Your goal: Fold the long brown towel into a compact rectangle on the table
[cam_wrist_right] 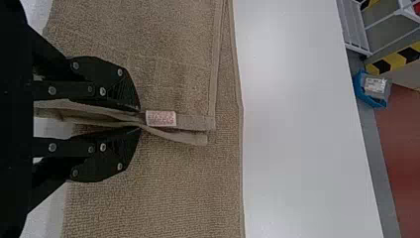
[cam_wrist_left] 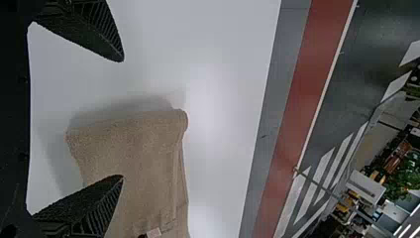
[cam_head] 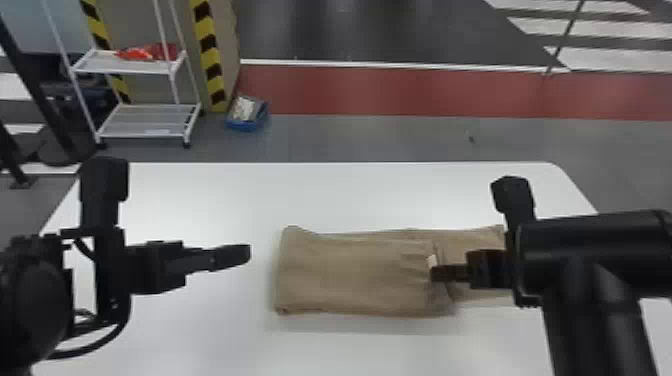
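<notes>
I have my left gripper [cam_head: 242, 253] at the towel's [cam_head: 350, 275] nine o'clock, fingers wide; my right gripper [cam_head: 436, 273], toward three, has its fingers pinching towel hem beside the label [cam_wrist_right: 161, 118].

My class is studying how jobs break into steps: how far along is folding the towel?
Partly folded. Done: the brown towel has one length doubled over, with a rounded fold at its left end. In hand: the right gripper pinches the upper layer's end beside the label; the left gripper is open near the fold. Left: the right-hand part extends past that end, so probably more folding.
</notes>
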Available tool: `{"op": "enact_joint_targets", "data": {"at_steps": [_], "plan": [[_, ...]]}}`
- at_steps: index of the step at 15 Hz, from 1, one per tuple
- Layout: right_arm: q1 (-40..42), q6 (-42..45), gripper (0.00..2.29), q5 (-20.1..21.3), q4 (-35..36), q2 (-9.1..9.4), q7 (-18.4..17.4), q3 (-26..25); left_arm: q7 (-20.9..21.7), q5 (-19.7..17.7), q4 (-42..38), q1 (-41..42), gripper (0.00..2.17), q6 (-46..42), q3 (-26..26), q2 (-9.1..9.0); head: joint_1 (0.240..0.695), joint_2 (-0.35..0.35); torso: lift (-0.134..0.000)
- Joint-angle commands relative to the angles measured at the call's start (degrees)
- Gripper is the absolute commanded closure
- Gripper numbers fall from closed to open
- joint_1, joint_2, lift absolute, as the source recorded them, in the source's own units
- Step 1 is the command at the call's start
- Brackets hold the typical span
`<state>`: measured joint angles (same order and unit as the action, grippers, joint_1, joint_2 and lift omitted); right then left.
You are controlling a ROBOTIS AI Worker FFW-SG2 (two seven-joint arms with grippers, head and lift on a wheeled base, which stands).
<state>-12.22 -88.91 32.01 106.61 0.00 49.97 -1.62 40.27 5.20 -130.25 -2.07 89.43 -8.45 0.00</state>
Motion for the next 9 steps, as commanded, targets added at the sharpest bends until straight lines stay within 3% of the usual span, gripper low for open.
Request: {"op": "enact_joint_targets", "data": {"at_steps": [1,5,7,9], "plan": [[0.0,-1.2,0.94,0.0,0.0,0.05,-0.3,-0.2,0.2,0.0,0.0,0.0,0.04,0.6,-0.2,-0.15,0.695,-0.050,-0.125],[-0.2,-1.2,0.94,-1.2,1.1,0.05,-0.3,-0.9,0.3,-0.1,0.0,0.0,0.04,0.6,-0.6,-0.15,0.695,-0.051,-0.125],[-0.4,-1.2,0.94,-6.1,3.4,0.05,-0.4,-3.5,0.4,-0.6,-0.1,0.1,0.04,0.6,-1.2,-0.15,0.695,-0.050,-0.125],[-1.1,-1.2,0.94,-7.9,5.9,0.05,0.0,-5.1,0.4,-0.6,-0.1,0.1,0.04,0.6,-1.3,-0.15,0.695,-0.043,-0.125]]}}
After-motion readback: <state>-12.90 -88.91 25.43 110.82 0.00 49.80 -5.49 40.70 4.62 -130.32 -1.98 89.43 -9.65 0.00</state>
